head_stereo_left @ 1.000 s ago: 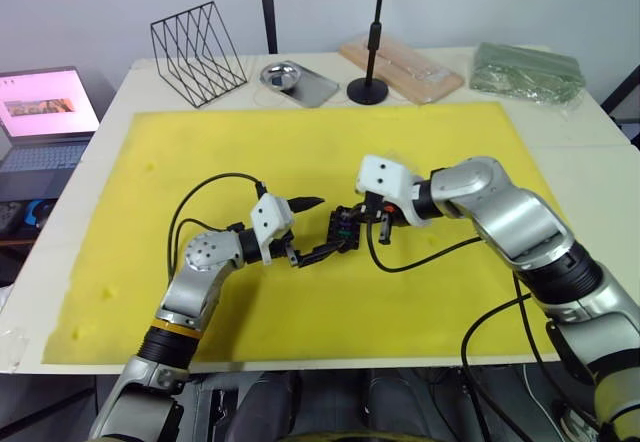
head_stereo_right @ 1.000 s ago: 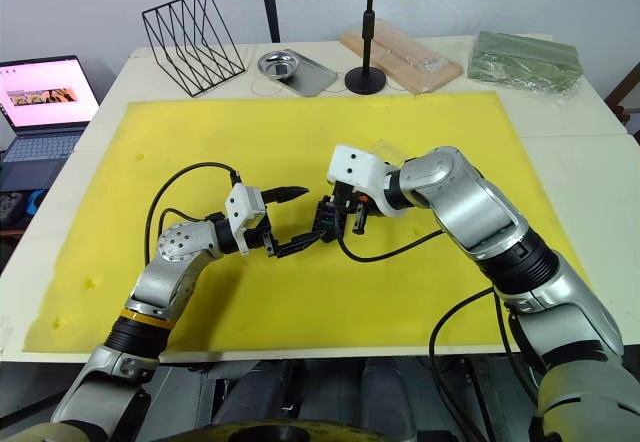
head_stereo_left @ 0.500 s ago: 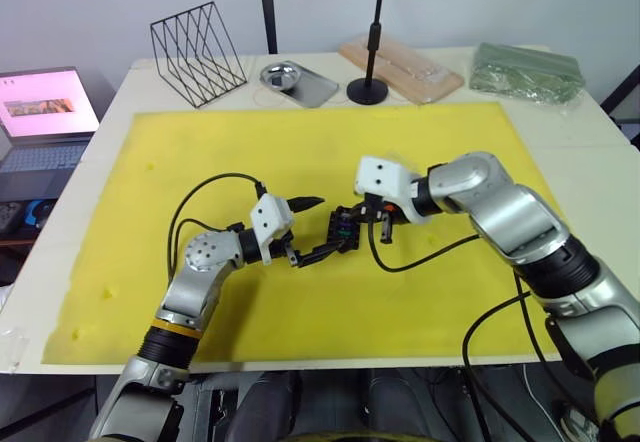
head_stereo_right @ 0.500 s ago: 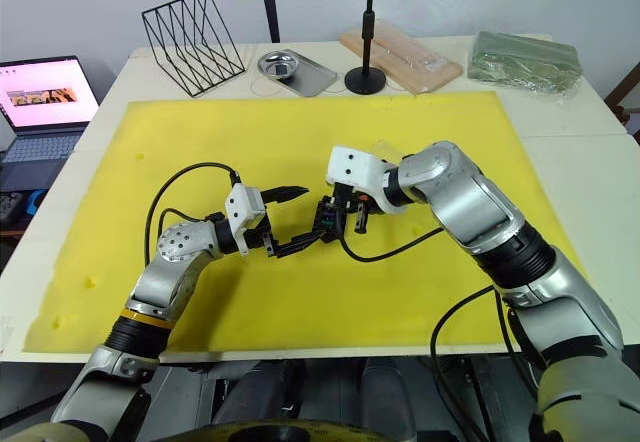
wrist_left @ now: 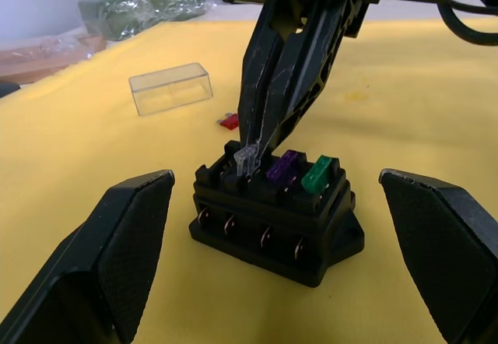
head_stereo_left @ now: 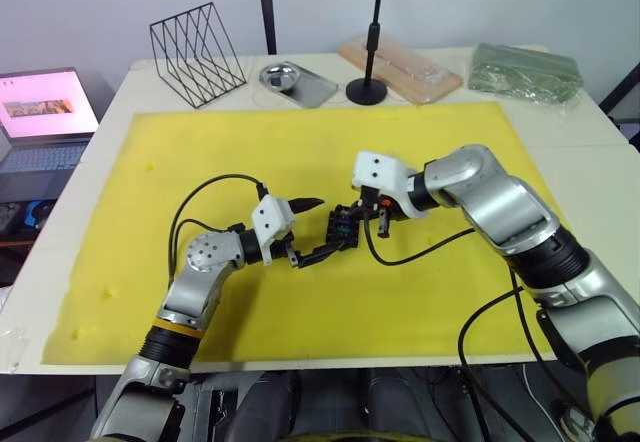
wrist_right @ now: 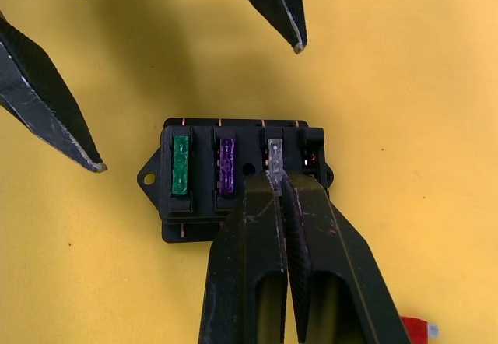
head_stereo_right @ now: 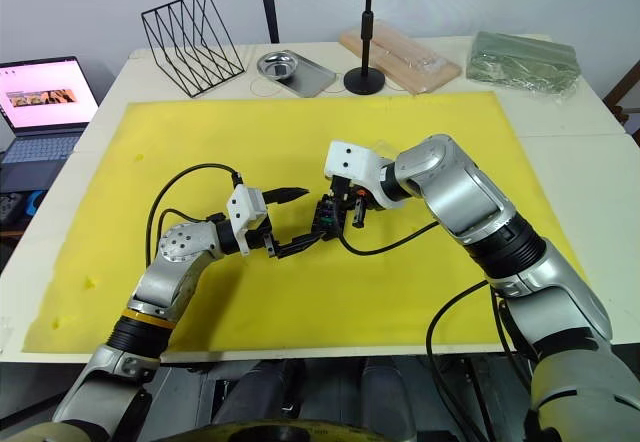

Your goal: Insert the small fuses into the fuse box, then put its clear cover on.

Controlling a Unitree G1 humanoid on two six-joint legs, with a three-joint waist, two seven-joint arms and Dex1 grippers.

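The black fuse box (wrist_right: 233,204) sits mid-way along the yellow mat (head_stereo_left: 200,142). A green fuse (wrist_right: 180,165) and a purple fuse (wrist_right: 226,165) stand in its slots. My right gripper (wrist_right: 278,187) is shut on a grey fuse (wrist_right: 275,156) at the third slot, tip down over the box. My left gripper (head_stereo_left: 330,224) is open, its fingers (wrist_left: 117,258) apart on either side of the box without touching it. A red fuse (wrist_left: 229,121) lies loose on the mat behind the box. The clear cover (wrist_left: 171,89) rests on the mat a little beyond it.
Along the table's far edge stand a wire rack (head_stereo_left: 197,52), a metal tray (head_stereo_left: 295,80), a black stand base (head_stereo_left: 367,90), a wooden board in clear plastic wrap and a green bag (head_stereo_left: 527,70). A laptop (head_stereo_left: 45,112) sits off the table's left.
My right wrist has edged slightly to the left above the fuse box. The left arm and the box have stayed where they were.
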